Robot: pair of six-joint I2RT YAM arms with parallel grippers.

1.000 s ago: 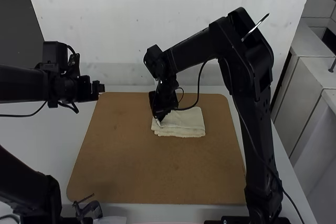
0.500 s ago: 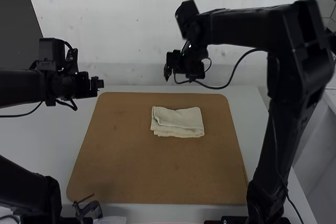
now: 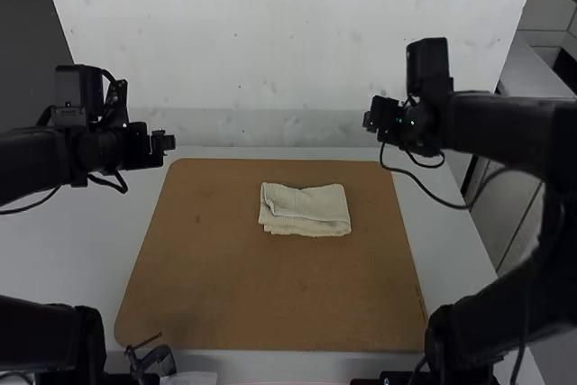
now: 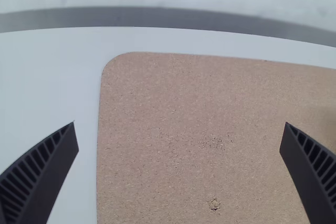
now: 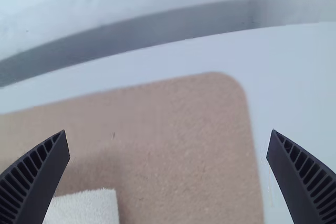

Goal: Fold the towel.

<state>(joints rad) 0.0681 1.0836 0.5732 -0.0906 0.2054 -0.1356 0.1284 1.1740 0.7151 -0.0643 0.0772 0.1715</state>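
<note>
A robotics lab, going by the two cabled robot arms (image 3: 518, 128) at a white table (image 3: 72, 250)

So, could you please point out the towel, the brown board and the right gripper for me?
Towel (image 3: 311, 203): high view, on its upper layer.
Brown board (image 3: 270, 290): high view, on its bare near part.
Right gripper (image 5: 168, 130): right wrist view, midway between its parted fingertips.
</note>
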